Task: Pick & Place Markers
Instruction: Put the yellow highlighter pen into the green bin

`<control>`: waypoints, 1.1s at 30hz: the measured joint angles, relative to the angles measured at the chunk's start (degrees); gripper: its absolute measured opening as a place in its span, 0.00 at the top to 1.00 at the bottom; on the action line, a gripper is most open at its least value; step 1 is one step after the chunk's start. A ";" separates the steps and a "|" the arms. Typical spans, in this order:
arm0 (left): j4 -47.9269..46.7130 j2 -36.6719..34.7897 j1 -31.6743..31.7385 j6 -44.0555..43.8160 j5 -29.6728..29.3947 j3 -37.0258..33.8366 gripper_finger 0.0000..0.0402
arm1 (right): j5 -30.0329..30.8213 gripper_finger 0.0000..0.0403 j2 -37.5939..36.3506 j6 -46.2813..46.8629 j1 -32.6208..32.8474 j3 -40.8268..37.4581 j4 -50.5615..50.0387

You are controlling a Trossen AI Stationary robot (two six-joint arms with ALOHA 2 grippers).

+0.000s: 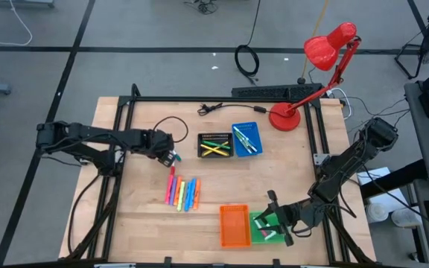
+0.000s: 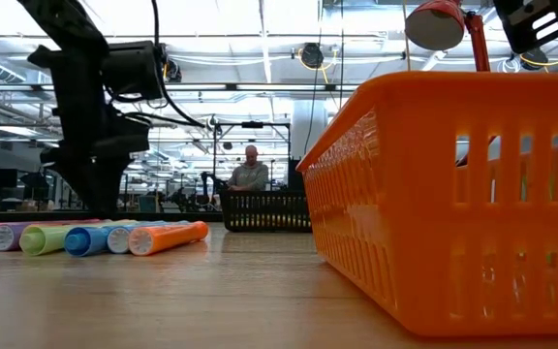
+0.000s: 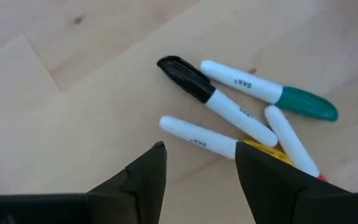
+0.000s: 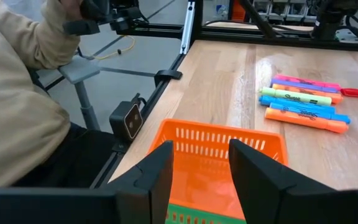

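Observation:
Several white-bodied markers (image 3: 241, 112) with black, green, yellow and red caps lie loose on the wooden table. My left gripper (image 3: 197, 152) (image 1: 171, 155) points down just above them, open, with nothing between its fingers. A row of bright highlighter markers (image 1: 182, 193) (image 2: 95, 236) (image 4: 303, 102) lies flat at mid-table. My right gripper (image 4: 201, 149) (image 1: 272, 211) hovers open and nearly level near the front right, over the green tray (image 1: 258, 223) and facing the orange tray (image 4: 222, 140).
The orange tray (image 1: 234, 237) (image 2: 453, 194) stands at the near edge beside the green one. A black tray (image 1: 199, 145) and a blue tray (image 1: 258, 128) holding markers stand farther back. A red desk lamp (image 1: 326, 52) is at the far right. A person's sleeve (image 4: 17, 93) shows beyond the table edge.

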 joint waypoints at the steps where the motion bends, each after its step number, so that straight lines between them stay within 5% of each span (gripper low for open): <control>1: 0.09 0.00 0.22 -0.17 0.00 0.00 0.51 | 0.00 0.64 0.01 0.00 0.00 0.00 0.00; 15: 6.70 7.06 -2.49 1.66 1.74 0.28 0.51 | 0.00 0.64 0.01 0.02 0.00 0.00 0.00; 33: -2.33 8.02 -1.60 4.29 4.59 0.24 0.51 | 0.00 0.64 0.01 -0.15 -0.02 0.00 0.00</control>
